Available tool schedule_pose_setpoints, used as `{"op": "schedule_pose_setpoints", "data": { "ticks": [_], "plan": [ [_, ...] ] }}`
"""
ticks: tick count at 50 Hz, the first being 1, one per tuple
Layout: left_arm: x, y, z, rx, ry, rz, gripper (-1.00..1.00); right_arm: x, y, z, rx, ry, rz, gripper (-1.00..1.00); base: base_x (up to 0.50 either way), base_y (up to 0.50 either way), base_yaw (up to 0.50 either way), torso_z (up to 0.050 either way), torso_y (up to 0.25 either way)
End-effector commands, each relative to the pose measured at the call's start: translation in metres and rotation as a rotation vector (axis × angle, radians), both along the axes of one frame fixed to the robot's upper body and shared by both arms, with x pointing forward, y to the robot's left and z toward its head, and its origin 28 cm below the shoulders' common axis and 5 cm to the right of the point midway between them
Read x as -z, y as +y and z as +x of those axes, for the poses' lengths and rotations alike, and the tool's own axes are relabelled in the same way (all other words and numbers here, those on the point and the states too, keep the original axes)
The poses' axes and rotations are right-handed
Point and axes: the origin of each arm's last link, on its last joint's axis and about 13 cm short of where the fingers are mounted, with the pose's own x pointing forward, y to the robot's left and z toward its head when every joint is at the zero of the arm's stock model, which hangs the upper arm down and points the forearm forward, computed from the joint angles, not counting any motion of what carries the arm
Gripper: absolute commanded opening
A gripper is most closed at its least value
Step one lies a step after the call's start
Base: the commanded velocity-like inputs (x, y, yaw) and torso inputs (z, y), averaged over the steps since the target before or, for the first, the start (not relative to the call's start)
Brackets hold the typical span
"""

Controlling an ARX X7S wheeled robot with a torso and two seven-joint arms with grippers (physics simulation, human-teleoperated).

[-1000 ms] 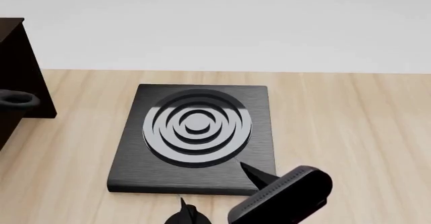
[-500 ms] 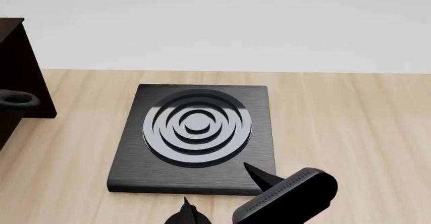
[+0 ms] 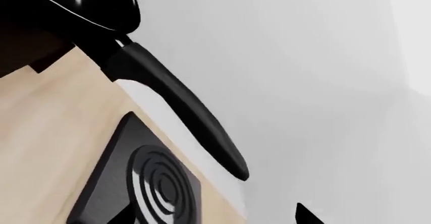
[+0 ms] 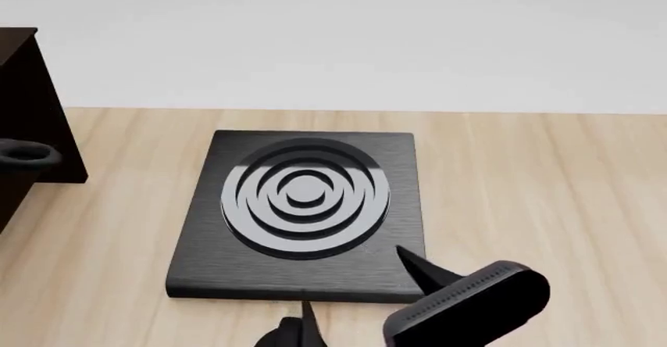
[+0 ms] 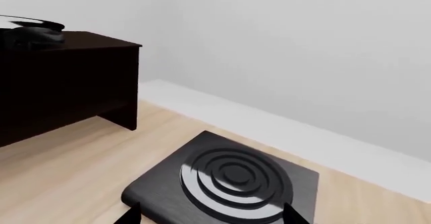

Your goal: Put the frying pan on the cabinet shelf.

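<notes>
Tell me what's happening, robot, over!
Right end effector open, empty, over burner plate's front edge. Left end effector barely in view, state unclear. Pan on cabinet top.

You've got the square black burner plate (image 4: 302, 214) flat on the light wood floor (image 4: 542, 191), white wall (image 4: 333, 42) behind.

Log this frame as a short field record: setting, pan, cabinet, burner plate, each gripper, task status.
setting: light wood floor, pale wall behind
frying pan: seen close in the left wrist view, long black handle sticking out; its support is not clear
cabinet: near-black, beside the burner plate; a dark object lies on top
burner plate: square, black, concentric rings, nothing on it
left gripper: jaw state cannot be told
right gripper: open, empty, at the plate's near edge
task status: cannot confirm pan on shelf
</notes>
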Motion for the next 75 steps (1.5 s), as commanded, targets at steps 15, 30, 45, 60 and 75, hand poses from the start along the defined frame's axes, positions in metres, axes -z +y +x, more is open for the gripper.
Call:
{"op": "schedule_pose_setpoints", "data": {
  "ticks": [15,30,45,60,75],
  "plan": [
    [0.012,-0.017,-0.013,-0.027,-0.1,0.499,1.0,0.004,-0.004,-0.006,0.098,-0.001,0.088,1.0,0.0,0.0,0.0,0.0,0.0],
    [0.013,-0.033,-0.021,-0.056,-0.124,0.699,1.0,0.01,-0.009,-0.006,0.175,0.01,0.112,1.0,0.0,0.0,0.0,0.0,0.0],
    [0.018,-0.049,-0.031,-0.07,-0.172,0.904,1.0,0.019,-0.017,-0.009,0.302,0.0,0.092,1.0,0.0,0.0,0.0,0.0,0.0],
    [0.026,-0.054,-0.033,-0.062,-0.18,0.897,1.0,0.039,-0.029,-0.016,0.452,-0.033,0.138,1.0,0.0,0.0,0.0,0.0,0.0],
    [0.026,-0.061,-0.036,-0.036,-0.157,0.9,1.0,0.04,-0.04,-0.022,0.501,-0.041,0.121,1.0,0.0,0.0,0.0,0.0,0.0]
  ]
}}
